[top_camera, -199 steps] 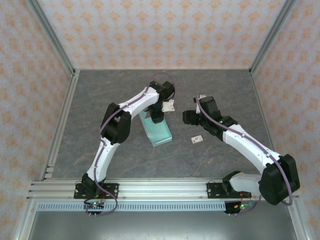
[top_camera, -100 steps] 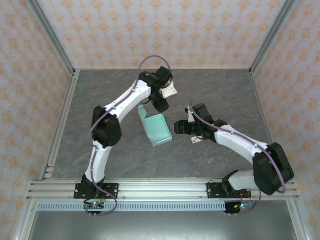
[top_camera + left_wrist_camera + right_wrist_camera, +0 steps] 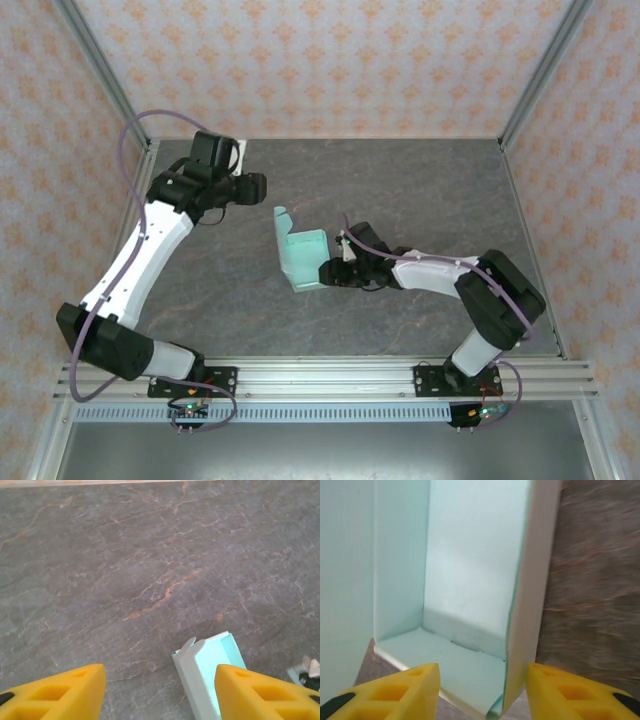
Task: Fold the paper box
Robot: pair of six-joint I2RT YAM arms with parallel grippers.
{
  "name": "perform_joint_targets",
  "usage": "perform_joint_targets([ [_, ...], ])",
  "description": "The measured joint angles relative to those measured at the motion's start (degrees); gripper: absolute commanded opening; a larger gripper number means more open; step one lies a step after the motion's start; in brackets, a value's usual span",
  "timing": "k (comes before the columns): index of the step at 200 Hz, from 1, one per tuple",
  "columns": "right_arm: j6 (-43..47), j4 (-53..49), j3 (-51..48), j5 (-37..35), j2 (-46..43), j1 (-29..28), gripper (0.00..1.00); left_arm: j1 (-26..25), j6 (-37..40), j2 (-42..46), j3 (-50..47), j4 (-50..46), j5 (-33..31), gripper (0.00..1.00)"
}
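Grey marbled tabletop (image 3: 430, 190), closed in by orange-patterned walls (image 3: 330, 60). The paper box (image 3: 303, 258) sits just left of centre in the overhead frame, open-topped, with one flap raised at its upper-left end. The right gripper (image 3: 337, 272) is at the box's right side. Seen from its wrist, its fingers (image 3: 395, 690) stand apart, straddling the box's right wall without pinching it. The left gripper (image 3: 256, 187) hangs at upper left, well apart from the box — fingers spread, nothing between them
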State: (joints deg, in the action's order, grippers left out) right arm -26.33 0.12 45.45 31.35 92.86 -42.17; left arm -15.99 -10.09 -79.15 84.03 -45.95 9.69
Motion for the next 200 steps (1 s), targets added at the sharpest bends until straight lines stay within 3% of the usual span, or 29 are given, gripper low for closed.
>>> perform_joint_targets([
  [35,-4.42,5.25,1.92,-0.24,4.02,-4.35,0.48,2.54,-3.06,4.85,-8.63,1.05,-0.59,0.61],
  [98,-6.38,8.85,10.10,-0.26,11.52,-8.63,0.56,15.50,-7.87,15.50,-20.37,3.82,-0.70,0.63],
  [142,2.58,-0.83,12.31,-4.52,9.60,-7.43,0.70,17.88,-9.60,20.20,-23.76,4.83,-0.72,0.65],
  [200,16.98,-12.66,28.87,-10.60,11.91,-0.35,0.72,17.88,-9.57,20.06,-23.76,5.14,0.42,0.66],
])
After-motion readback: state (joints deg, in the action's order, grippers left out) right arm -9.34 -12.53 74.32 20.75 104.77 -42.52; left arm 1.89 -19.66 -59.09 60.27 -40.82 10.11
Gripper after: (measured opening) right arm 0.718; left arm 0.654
